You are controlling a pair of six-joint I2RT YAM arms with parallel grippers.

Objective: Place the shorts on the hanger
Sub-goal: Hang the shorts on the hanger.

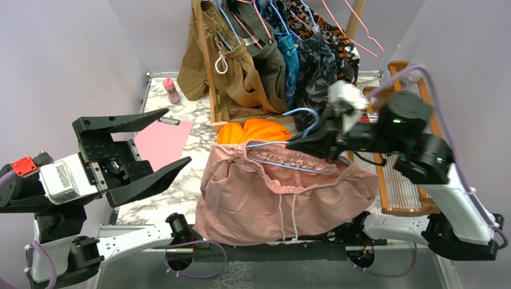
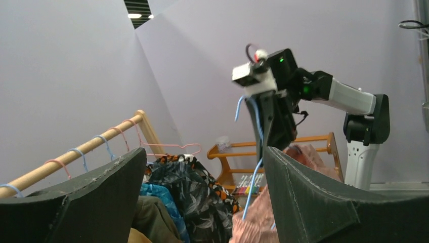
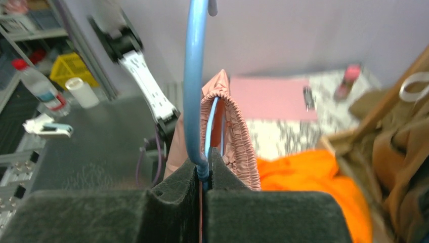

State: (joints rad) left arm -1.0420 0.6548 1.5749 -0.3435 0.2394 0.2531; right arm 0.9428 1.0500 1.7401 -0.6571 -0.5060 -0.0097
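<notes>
The dusty pink shorts [image 1: 271, 192] hang by their gathered waistband from the light blue hanger [image 1: 283, 164], drooping to the table's near edge with the white drawstring dangling. My right gripper [image 1: 307, 141] is shut on the hanger at the base of its hook. In the right wrist view the hanger [image 3: 195, 86] rises from between the closed pads, and the waistband of the shorts [image 3: 235, 131] wraps its wire. My left gripper [image 1: 175, 141] stands open and raised at the left, well apart from the shorts. In the left wrist view the hanger [image 2: 255, 174] and the shorts [image 2: 258, 217] show beyond its fingers.
A wooden rack [image 1: 211, 78] at the back holds brown, blue and patterned garments on several hangers. Bright orange shorts [image 1: 253, 131] lie behind the pink ones. A pink clipboard [image 1: 161, 141] and a small bottle [image 1: 172, 90] sit at the left. A wooden stand [image 1: 401, 180] is at the right.
</notes>
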